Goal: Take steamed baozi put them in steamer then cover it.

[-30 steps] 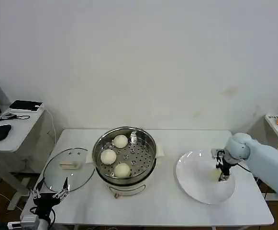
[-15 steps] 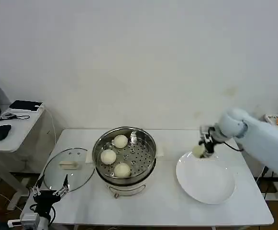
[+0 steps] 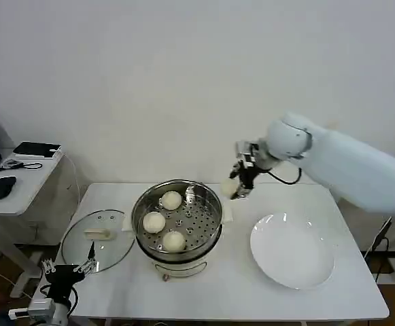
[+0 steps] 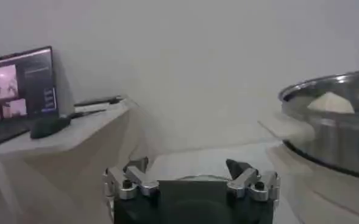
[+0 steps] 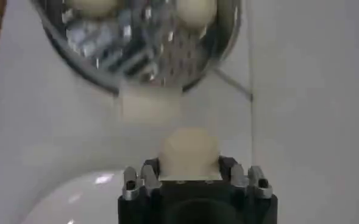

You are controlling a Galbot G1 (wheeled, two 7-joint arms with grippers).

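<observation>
The right hand (image 3: 238,187) is hanging above the bench (image 3: 238,292), just beside the right rim of the steamer (image 3: 178,221) and clear of its opening, with its fingers closed on one steamed baozi (image 3: 229,187). In the right wrist view the held baozi (image 5: 189,149) is sitting between the finger pads, with the steamer's cream-white side handle (image 5: 149,102) and the perforated tray (image 5: 136,42) lying farther off along the line of the hand. Three more baozi are resting on the tray inside the steamer: one at the far side (image 3: 172,200), one toward the robot's left (image 3: 154,222), and one at the near side (image 3: 174,241); they are lying apart from one another. The steamer is standing uncovered near the middle of the bench on its cream-white base. The cover (image 3: 96,240) is lying flat on the bench just to the left of the steamer, its bar handle facing up. A white plate (image 3: 292,251) is lying on the right part of the bench with nothing on it. The left hand (image 3: 66,272) is waiting well above the near left corner of the bench; its fingers (image 4: 125,181) are standing spread apart and are gripping nothing. A side table (image 3: 13,183) with a computer mouse (image 3: 2,187) is standing to the left of the bench.
</observation>
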